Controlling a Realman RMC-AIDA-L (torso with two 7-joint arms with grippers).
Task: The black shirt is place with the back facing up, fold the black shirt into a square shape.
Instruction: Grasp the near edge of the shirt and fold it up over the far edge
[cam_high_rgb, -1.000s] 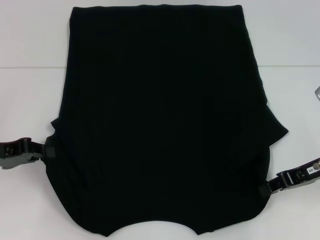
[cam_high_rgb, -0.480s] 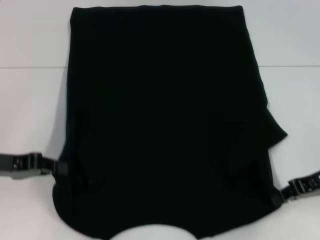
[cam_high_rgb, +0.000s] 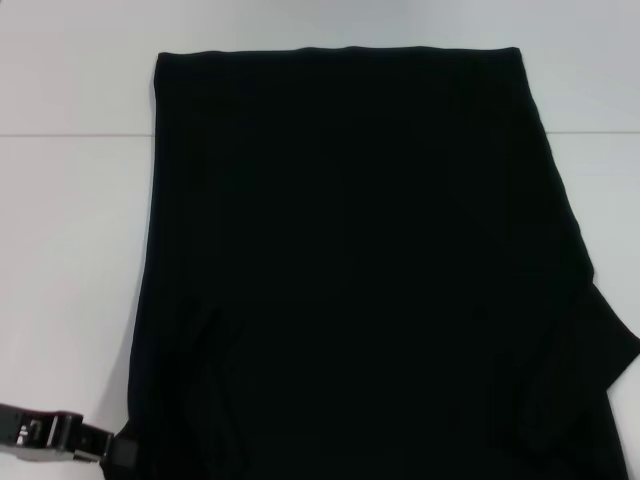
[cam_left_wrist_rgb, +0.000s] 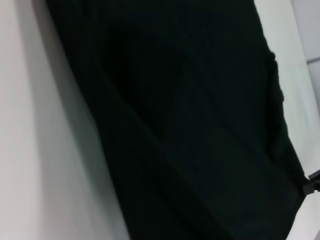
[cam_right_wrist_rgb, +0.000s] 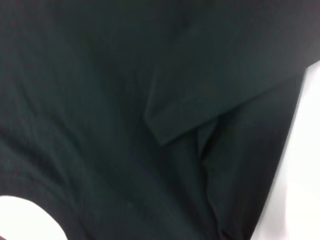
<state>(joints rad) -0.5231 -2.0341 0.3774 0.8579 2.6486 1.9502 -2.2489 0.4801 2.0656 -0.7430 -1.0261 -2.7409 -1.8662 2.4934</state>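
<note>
Black shirt (cam_high_rgb: 360, 270) is spread across a white table (cam_high_rgb: 70, 250), plain side up, no lettering seen. At the near left, the left gripper (cam_high_rgb: 118, 452) is met at the shirt's near-left edge; it is clenched on the cloth. Left side and far hem run straight. Soft creases are noted near the near-left part. On the right, a folded sleeve flap sticks out past the right edge. The right gripper is partly seen in the left wrist view, at the shirt's edge.
</note>
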